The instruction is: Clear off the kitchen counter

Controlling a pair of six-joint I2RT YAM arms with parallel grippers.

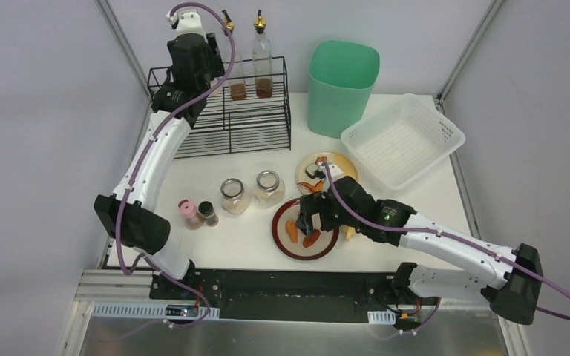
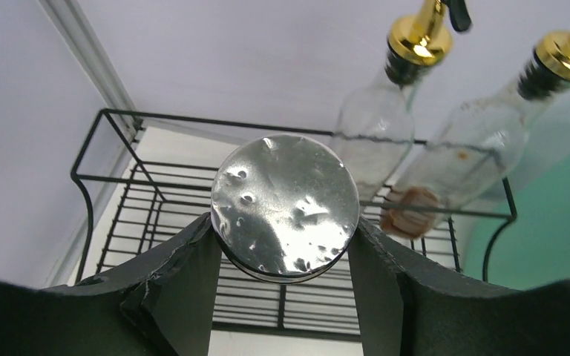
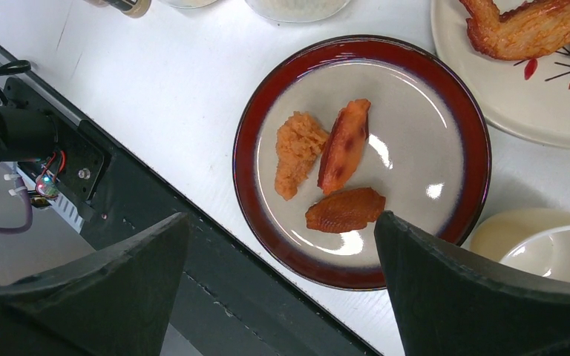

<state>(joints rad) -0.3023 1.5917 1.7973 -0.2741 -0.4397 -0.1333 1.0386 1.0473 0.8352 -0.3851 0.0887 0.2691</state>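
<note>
Left gripper (image 2: 283,233) partly closed, clamping a round container with dimpled silver metal lid (image 2: 285,200) over the black wire rack (image 1: 245,126), far left. Right gripper (image 3: 280,222) spread wide, empty, above a red-rimmed ceramic plate (image 3: 415,111) resting near centre on the flat white kitchen counter (image 1: 245,248).

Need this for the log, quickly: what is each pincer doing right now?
Left pincer: closed on a shiny round silver metal cap.
Right pincer: open, empty, above the red-rimmed round plate.
</note>
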